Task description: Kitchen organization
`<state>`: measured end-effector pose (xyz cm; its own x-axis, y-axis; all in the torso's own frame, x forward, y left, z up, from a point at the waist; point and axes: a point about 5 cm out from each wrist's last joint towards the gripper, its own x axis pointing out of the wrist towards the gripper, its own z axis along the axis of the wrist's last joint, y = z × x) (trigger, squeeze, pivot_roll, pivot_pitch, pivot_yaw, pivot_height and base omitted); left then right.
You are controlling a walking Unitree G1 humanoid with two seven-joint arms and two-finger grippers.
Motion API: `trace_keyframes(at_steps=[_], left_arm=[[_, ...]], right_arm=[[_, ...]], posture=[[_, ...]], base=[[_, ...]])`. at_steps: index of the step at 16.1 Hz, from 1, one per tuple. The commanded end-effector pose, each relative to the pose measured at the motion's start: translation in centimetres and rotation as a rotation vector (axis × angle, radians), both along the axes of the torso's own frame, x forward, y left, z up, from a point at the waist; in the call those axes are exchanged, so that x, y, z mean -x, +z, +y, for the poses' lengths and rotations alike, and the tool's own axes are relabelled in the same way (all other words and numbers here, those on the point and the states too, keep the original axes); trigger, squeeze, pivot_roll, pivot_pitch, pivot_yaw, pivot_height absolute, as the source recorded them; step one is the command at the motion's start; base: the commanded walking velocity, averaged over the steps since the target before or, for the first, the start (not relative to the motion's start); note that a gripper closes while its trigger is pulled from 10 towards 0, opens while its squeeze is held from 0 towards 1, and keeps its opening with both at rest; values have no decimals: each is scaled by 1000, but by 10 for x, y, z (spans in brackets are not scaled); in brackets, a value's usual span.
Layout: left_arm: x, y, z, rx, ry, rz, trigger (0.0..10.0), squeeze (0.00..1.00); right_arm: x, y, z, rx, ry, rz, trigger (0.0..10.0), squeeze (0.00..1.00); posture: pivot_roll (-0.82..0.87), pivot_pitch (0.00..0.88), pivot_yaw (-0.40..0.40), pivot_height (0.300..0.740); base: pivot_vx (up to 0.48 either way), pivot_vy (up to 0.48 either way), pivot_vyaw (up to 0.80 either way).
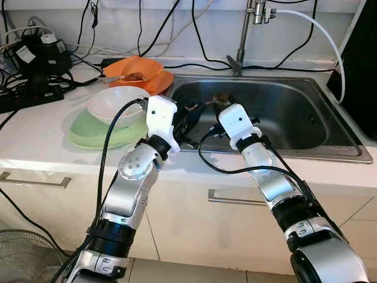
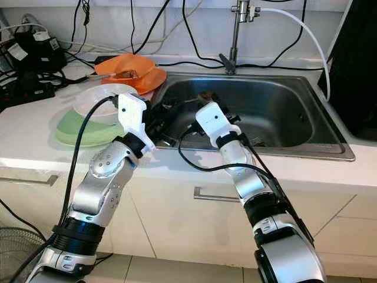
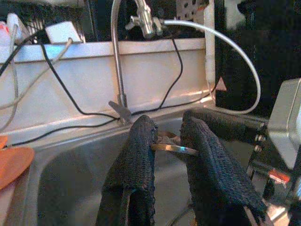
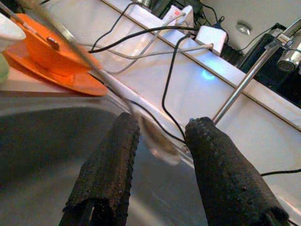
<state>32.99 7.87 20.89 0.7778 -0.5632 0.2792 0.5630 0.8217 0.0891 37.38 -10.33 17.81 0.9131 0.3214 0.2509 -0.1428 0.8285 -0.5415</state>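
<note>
From my head cams I've got both arms reaching over the counter edge into the steel sink [image 1: 306, 127], left gripper [image 1: 187, 121] at the sink's left rim, right gripper [image 1: 219, 105] just beside it a bit further in, but their fingertips are bunched together w/ cables and I can't read the grip from there. Left wrist cam sorts it out: the two black fingers [image 3: 136, 155] are pinched on a thin metal utensil [image 3: 175, 148] that runs across btwn the tips, held above the basin w/ the faucet [image 3: 123, 56] and white hose behind. Right wrist cam shows what the heads don't: right fingers [image 4: 113, 160] spread apart, nothing clamped, a blurred spoon [image 4: 157, 139] bowl sitting in the gap btwn them w/ its long handle running up toward the orange plates; whether a finger touches it, can't tell. Containers: white bowl [image 1: 115, 103] sits on a green plate [image 1: 88, 132] on the counter left of the sink; behind it an orange plate stack [image 1: 141, 72] near the sink's back-left corner, w/ a utensil and some dark bits on top. The small brownish thing near the grippers is the bowl of the spoon the left gripper holds above the sink. Power strips and black cables crowd the back-left of the counter [image 1: 35, 141]
</note>
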Motion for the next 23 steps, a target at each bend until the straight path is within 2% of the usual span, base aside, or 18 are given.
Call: trace_keyframes(at_steps=[1,5,10,16,23], left_arm=[[0,-4,-2,-22,-10,21,10000,0],[2,-8,-5,-34,-42,42,10000,0],[0,-5,-4,-25,-39,32,10000,0],[-6,-1,6,-15,42,11,10000,0],[-12,2,19,-23,146,-12,10000,0]], right_arm=[[-1,10,2,4,5,-38,10000,0],[2,12,10,-5,65,-46,10000,0],[10,7,25,50,180,-44,10000,0],[10,4,25,67,188,-36,10000,0],[5,6,13,69,109,-34,10000,0]], posture=[[16,0,62,740],[18,0,65,740],[16,0,65,740],[17,0,63,740],[18,0,64,740]], base=[[0,0,0],[0,0,0],[0,0,0],[0,0,0],[0,0,0]])
